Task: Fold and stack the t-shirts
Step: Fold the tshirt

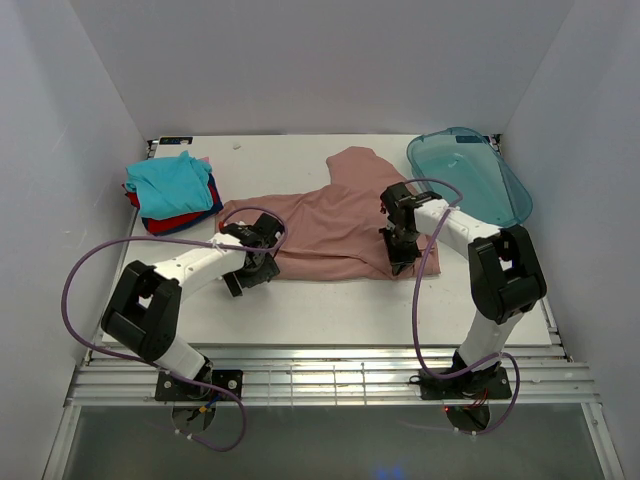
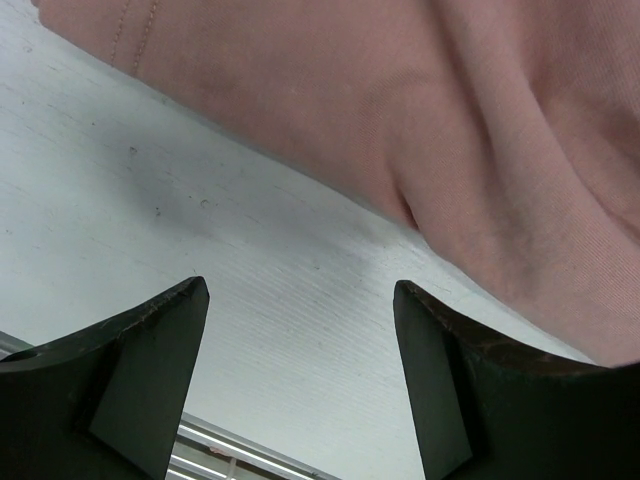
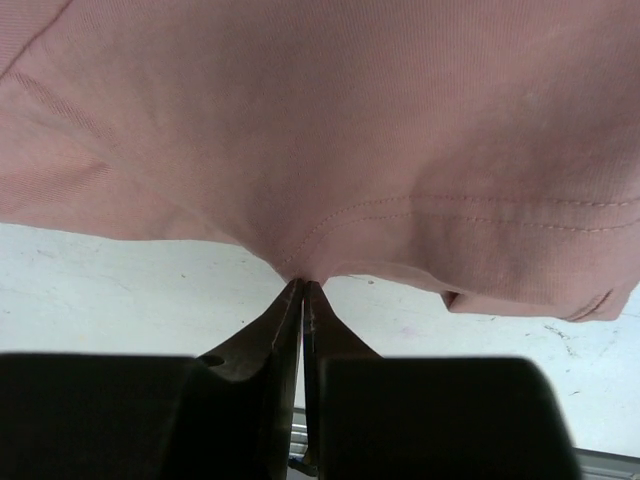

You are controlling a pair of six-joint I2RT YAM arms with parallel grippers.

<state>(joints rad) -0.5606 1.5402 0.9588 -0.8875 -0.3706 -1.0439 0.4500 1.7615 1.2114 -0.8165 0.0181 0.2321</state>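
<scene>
- Right wrist view: the right gripper pinches the near hem of the large dusty-pink cloth t-shirt.
- The left gripper, spread wide, hovers over the white table beside it.

Dusty-pink t-shirt spread rumpled mid-table, folded teal, red, dark-blue shirts stacked far left

A translucent blue-green plastic tray (shallow, round-cornered) sits at the white table's far right corner; white walls surround.
</scene>
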